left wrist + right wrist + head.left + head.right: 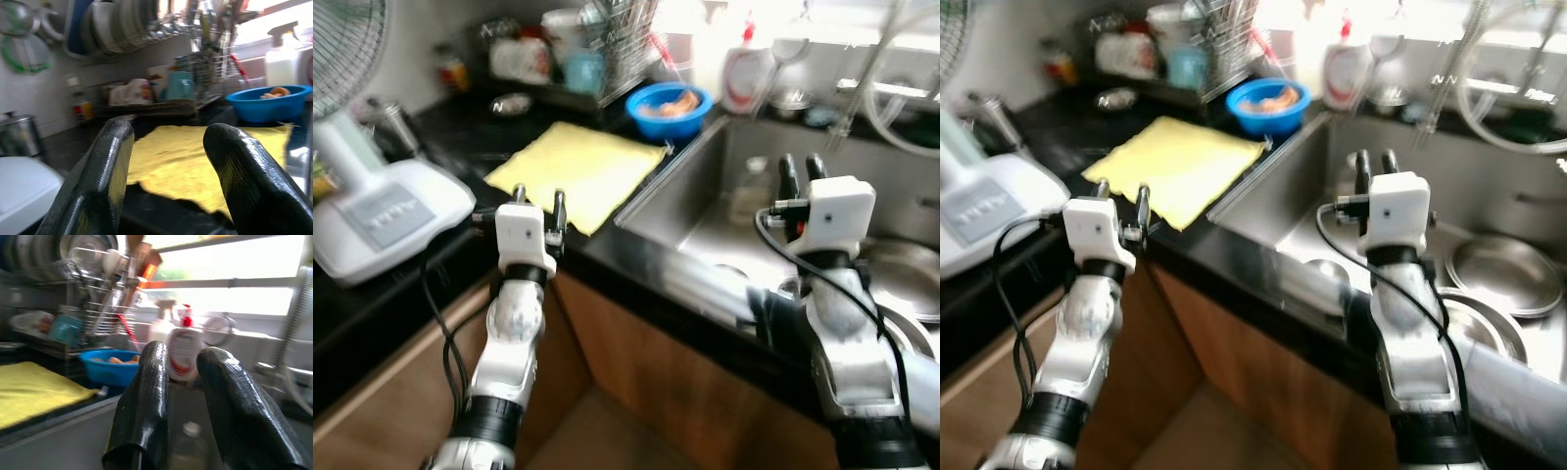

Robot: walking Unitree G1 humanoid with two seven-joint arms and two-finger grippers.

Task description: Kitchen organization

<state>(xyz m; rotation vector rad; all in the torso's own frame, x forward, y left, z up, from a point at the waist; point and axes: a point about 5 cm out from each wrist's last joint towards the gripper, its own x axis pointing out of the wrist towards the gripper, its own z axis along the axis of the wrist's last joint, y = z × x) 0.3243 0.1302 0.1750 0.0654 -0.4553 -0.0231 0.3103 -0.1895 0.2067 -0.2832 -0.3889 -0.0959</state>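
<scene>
Left gripper (539,204) close up, jaws open, empty, above the table edge just before the yellow cloth (578,171). Right gripper (802,168) over the sink (705,211), jaws slightly apart, empty. Could bump the blue bowl (669,108) reaching forward.

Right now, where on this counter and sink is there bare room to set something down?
Free: the yellow cloth between fan base and sink, and the sink floor near the clear bottle. Crowded: the dish rack corner behind the blue bowl, and the steel pans.
</scene>
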